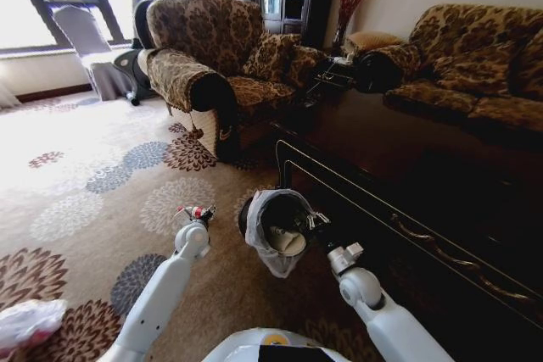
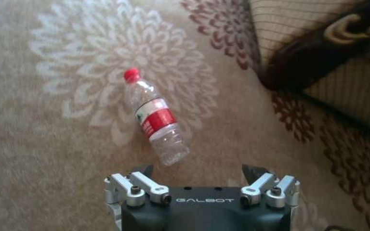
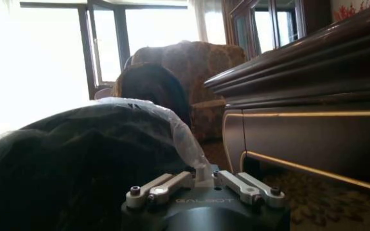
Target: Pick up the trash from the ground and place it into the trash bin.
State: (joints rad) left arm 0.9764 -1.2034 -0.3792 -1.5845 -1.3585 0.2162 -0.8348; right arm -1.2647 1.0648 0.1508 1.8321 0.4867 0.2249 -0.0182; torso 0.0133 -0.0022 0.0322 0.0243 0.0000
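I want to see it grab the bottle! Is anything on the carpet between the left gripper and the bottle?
Nothing visible blocks it. The left gripper hangs over the bottle with its jaws open, and just bare carpet lies between them. The right gripper grips the trash bin at its rim.

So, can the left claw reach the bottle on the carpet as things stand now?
Probably yes. The left claw hangs open right above the bottle, which lies alone on bare carpet with nothing between them. The armchair stands off to one side.

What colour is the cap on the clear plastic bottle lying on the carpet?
Red. The clear plastic bottle shows its cap best in the left wrist view.
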